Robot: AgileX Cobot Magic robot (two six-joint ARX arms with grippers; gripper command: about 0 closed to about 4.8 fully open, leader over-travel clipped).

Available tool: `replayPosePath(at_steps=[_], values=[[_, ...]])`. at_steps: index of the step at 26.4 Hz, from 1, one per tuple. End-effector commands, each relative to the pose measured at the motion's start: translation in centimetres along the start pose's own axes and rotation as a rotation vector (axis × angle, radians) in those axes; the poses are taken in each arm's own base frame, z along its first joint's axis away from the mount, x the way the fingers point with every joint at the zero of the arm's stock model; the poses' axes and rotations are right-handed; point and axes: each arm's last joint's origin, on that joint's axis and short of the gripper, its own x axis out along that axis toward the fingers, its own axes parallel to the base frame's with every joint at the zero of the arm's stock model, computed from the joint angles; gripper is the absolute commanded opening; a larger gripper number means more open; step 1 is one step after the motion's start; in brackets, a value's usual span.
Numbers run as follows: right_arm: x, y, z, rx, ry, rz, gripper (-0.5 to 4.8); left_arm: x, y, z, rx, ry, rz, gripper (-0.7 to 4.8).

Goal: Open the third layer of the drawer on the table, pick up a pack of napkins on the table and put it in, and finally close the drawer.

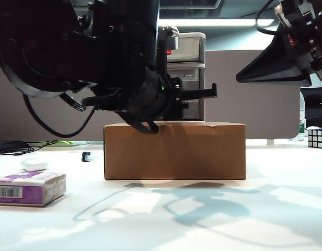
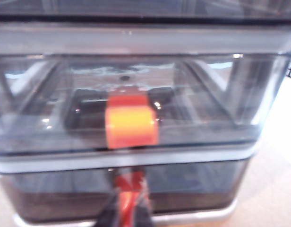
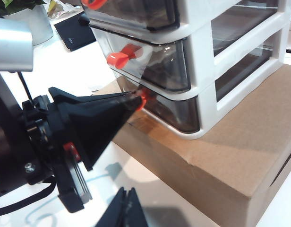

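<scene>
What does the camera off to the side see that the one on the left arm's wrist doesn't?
Only the exterior view shows the pack of napkins lying on the table and the right tool raised at the upper right. Only the left wrist view shows the left tool shut on the third layer's handle, and the middle handle close up. Both show the drawer.

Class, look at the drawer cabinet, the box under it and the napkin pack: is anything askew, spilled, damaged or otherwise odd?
Nothing stands out. The drawer cabinet sits squarely on the cardboard box, all tiers shut. The left gripper is shut on the third layer's handle. The napkin pack lies flat. The right gripper hangs shut, aside.
</scene>
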Motion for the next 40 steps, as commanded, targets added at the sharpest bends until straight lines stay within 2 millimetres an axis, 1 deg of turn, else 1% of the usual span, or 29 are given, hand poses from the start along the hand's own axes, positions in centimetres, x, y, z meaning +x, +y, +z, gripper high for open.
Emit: replayPosePath(at_steps=[1, 4, 6, 10, 11, 12, 13, 14, 40], values=[[0.0, 0.1, 0.7, -0.033, -0.057, 0.007, -0.06, 0.0, -0.1, -0.1, 0.012, 0.013, 0.007, -0.06], [0.3, 0.0, 1.0, -0.031, -0.096, 0.012, -0.06, 0.0, -0.1, 0.0, 0.012, 0.012, 0.021, -0.06], [0.8, -0.1, 1.2, -0.025, -0.125, 0.025, -0.05, 0.0, 0.0, -0.1, 0.012, 0.013, 0.021, -0.06], [1.7, 0.1, 1.2, -0.02, -0.102, 0.048, -0.05, 0.0, -0.1, -0.1, 0.009, 0.013, 0.017, -0.05], [1.9, 0.2, 1.2, -0.02, -0.099, 0.055, -0.06, 0.0, -0.1, -0.1, 0.01, 0.013, 0.015, 0.09], [2.0, 0.4, 1.2, -0.022, -0.096, 0.062, -0.06, -0.1, -0.1, -0.1, 0.01, 0.013, 0.013, 0.72], [2.0, 0.4, 1.2, -0.022, -0.094, 0.067, -0.06, -0.1, -0.1, -0.1, 0.009, 0.013, 0.013, 1.07], [2.1, 0.5, 1.2, -0.022, -0.094, 0.068, -0.05, -0.1, -0.1, -0.1, 0.007, 0.012, 0.012, 1.22], [2.1, 0.4, 1.1, -0.025, -0.092, 0.067, -0.06, 0.1, -0.2, 0.3, -0.01, 0.0, 0.013, 1.21]])
